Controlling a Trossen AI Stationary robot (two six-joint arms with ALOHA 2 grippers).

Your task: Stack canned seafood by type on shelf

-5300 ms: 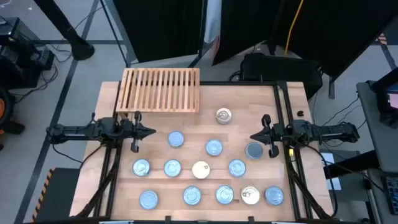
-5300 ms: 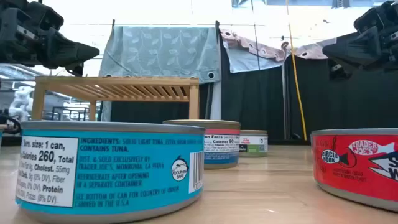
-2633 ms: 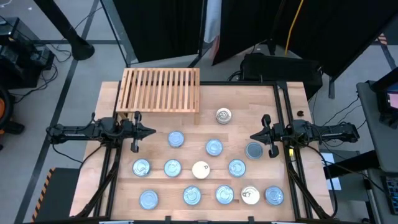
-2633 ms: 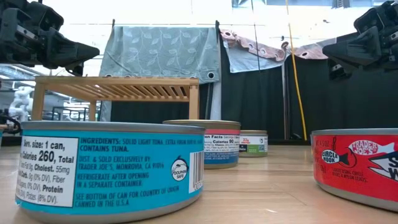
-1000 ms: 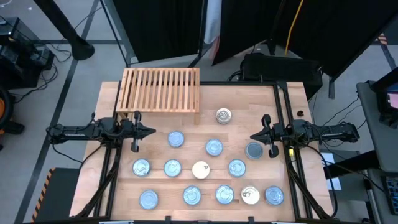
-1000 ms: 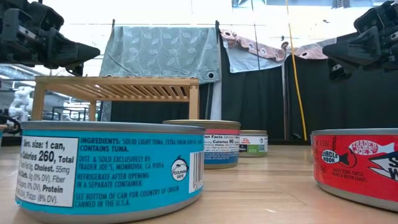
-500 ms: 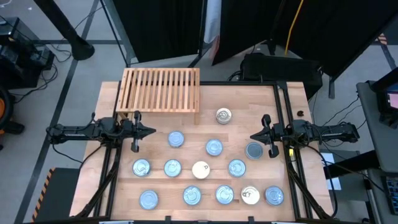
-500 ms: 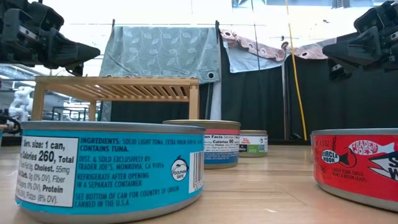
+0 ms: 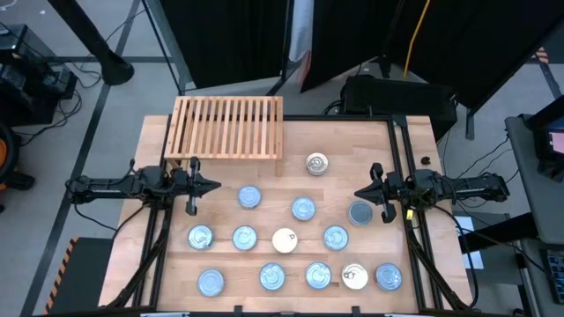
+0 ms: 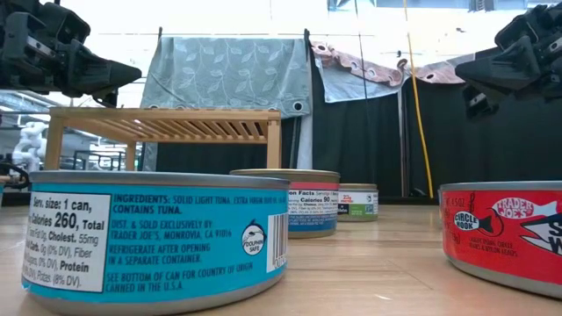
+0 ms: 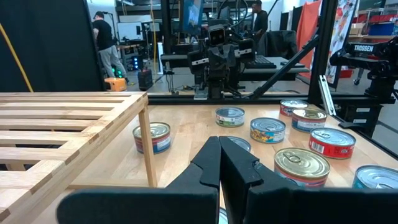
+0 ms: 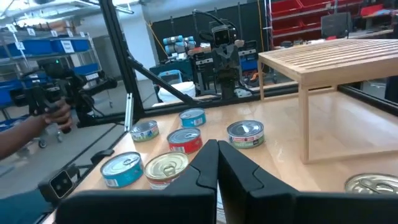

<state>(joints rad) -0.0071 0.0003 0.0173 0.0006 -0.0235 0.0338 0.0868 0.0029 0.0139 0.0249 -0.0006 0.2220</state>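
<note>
At the worktop's left edge, the left end effector [image 9: 211, 186] hangs above the wood with its fingers pressed together, its arm stretched level and pointing right toward the middle. Opposite it, at the right edge, the right end effector [image 9: 359, 193] mirrors that pose, fingers together, arm level and pointing left, with a grey-topped tin [image 9: 359, 213] just beside its tip. Neither holds anything. Between and nearer than the two arms, the canned seafood [image 9: 303, 209] lies spread over the worktop [image 9: 414, 264] in loose rows, mostly silvery-blue tops with two cream ones [image 9: 284, 239] among them; one tin [image 9: 316, 163] sits apart on the far side, right of the shelf [image 9: 229, 128]. That slatted wooden shelf stands at the far left corner with no tin on it.
</note>
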